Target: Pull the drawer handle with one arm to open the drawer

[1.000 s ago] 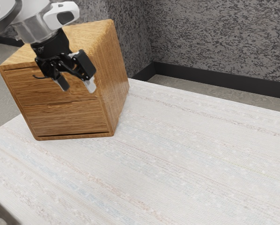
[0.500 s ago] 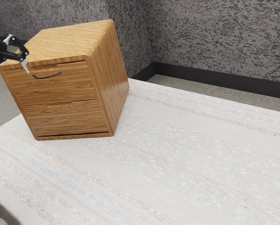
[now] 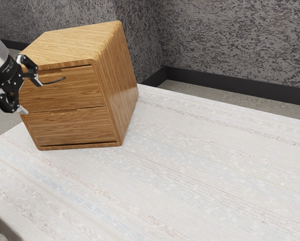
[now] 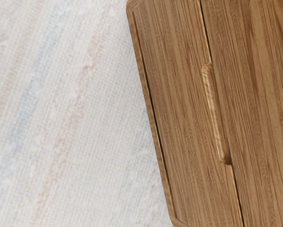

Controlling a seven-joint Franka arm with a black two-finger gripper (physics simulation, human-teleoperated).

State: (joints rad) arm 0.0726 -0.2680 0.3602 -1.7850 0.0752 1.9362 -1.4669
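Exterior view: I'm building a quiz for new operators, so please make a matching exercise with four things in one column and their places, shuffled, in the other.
Things
1. black two-finger gripper
2. thin dark curved handle
3. light-brown wooden two-drawer cabinet
4. black baseboard strip

Places
A. on the upper drawer front
B. along the foot of the speckled grey wall
C. standing on the pale woven table
D. at the cabinet front's edge, on the exterior view's left

Pairs: 1-D, 2-A, 3-C, 4-B
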